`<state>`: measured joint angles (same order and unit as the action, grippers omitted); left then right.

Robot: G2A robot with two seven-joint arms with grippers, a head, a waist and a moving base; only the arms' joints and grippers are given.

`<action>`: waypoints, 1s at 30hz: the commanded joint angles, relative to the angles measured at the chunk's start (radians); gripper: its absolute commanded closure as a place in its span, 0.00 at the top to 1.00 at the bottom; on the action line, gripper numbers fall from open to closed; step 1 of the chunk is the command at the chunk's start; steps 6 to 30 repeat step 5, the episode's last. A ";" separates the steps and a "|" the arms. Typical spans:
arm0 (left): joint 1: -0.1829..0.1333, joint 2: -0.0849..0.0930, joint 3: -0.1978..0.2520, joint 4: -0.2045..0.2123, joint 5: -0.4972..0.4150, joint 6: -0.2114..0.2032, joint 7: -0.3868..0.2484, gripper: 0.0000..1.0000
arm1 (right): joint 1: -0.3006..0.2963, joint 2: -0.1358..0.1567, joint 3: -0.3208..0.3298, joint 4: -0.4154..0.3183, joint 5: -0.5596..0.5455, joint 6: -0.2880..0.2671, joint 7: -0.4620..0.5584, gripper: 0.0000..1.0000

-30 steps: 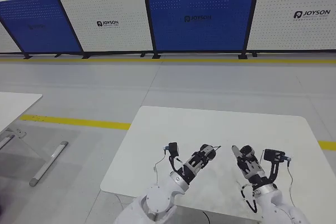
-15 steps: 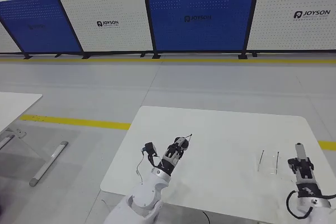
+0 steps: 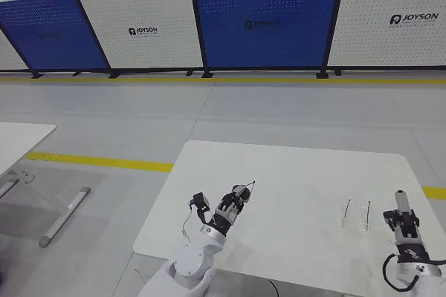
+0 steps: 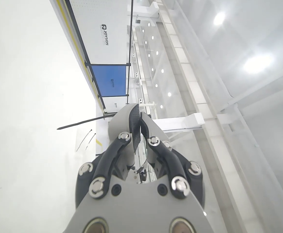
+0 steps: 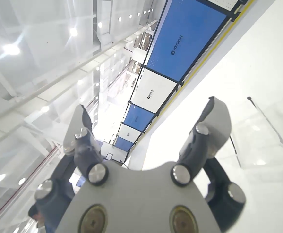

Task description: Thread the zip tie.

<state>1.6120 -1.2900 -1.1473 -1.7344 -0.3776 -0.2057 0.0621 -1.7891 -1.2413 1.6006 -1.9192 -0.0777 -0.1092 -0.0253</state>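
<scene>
Black zip tie is pinched at one end between the closed fingers of the left gripper, its free end jutting sideways above the white table. Two loose ties lie flat near the right gripper, whose fingers are spread wide.

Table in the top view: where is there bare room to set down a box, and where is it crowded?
Free: the far half of the table, beyond both grippers, and the middle stretch between the left gripper, shut on a zip tie, and the two loose zip ties. Crowded: those ties beside the right gripper.
</scene>
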 commanded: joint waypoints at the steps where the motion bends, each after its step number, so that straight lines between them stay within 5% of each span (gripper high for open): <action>1: 0.000 0.000 0.000 0.000 0.000 0.000 0.000 0.00 | 0.000 0.000 0.000 0.000 0.000 0.000 0.000 1.00; 30: 0.000 0.000 0.000 0.000 0.000 0.000 0.000 0.00 | 0.000 0.000 0.000 0.000 0.000 0.000 0.000 1.00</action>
